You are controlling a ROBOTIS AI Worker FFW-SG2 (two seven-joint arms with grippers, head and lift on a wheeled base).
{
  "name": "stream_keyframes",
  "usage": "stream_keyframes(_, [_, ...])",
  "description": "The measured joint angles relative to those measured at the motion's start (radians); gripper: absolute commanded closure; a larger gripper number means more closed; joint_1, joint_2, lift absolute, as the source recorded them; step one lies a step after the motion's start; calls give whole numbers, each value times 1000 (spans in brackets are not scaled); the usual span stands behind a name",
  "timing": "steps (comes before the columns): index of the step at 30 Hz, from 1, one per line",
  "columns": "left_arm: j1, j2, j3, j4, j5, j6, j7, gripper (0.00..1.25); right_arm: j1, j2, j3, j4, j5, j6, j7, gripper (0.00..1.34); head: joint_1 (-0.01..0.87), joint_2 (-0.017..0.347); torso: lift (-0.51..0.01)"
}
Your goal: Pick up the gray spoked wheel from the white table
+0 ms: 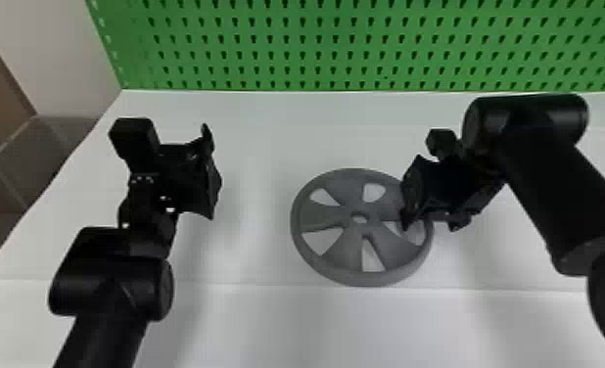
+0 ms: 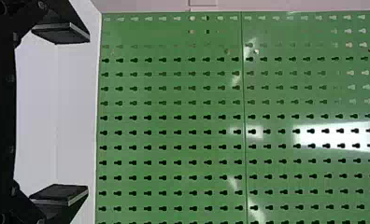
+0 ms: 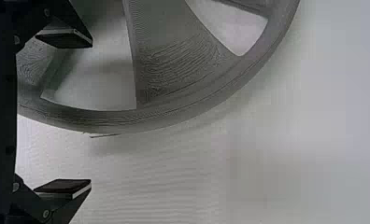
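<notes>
The gray spoked wheel (image 1: 340,259) lies flat on the white table (image 1: 257,323), right of the middle. At its right side is my right gripper (image 1: 407,208), over the rim in the head view. The right wrist view has the open right gripper (image 3: 90,113) with the wheel's rim (image 3: 174,119) crossing between its two separated fingers, touching neither as far as I can tell. My left gripper (image 1: 211,171) stays apart, left of the wheel above the table. In the left wrist view the left gripper (image 2: 88,114) is open with nothing between its fingers.
A green perforated board (image 1: 316,49) stands along the table's back edge. The right forearm (image 1: 556,191) covers part of the table's right side. Beyond the table's left edge are a pale wall and brown surfaces.
</notes>
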Motion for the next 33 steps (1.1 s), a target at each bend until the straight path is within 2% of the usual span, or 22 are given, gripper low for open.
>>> stream_keyframes(7, [0,0,-1,1,0,0,0,142,-1,-1,8,6,5,0,12,525,778,72,-97])
stream_keyframes(19, [0,0,-2,2,-1,0,0,142,-12,3,28,7,50,-3,32,549,778,72,-97])
stream_keyframes(24, [0,0,-3,3,0,0,0,142,-15,3,23,7,82,-3,67,664,778,72,-97])
stream_keyframes(28, [-1,0,-4,4,1,0,0,142,-17,4,21,7,109,-2,90,806,778,72,-97])
stream_keyframes(33, [-1,0,-4,5,1,0,0,142,-17,9,15,7,139,-2,114,869,778,72,-97])
